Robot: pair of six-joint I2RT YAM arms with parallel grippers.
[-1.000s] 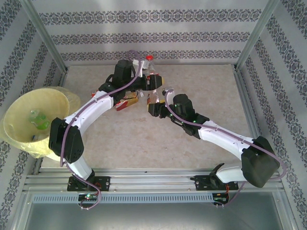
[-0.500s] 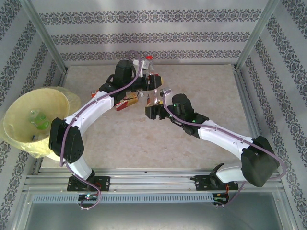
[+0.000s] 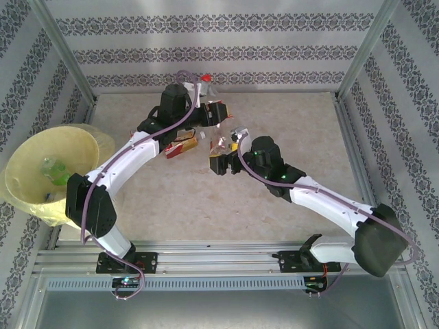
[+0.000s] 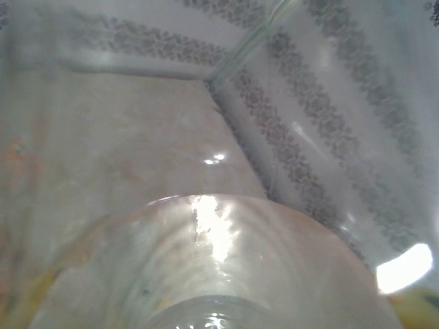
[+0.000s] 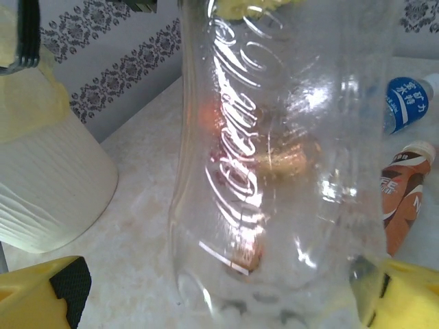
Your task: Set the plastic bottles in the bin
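- Left arm [image 3: 130,154]: smooth white curved shells set between bulky black joint housings [image 3: 86,202].
- Right arm [image 3: 329,202]: the same white shells, with a large rounded black housing [image 3: 377,243] at its near right end.
- Cables [image 3: 103,179]: a thin purple lead runs along the length of each arm, standing off the shells in loose loops.
- Bases [image 3: 127,262]: small black mounts at the near edge, with short dark wires hanging below.
- Fingers [image 5: 41,291]: blocky and bright yellow, with black inset pads.
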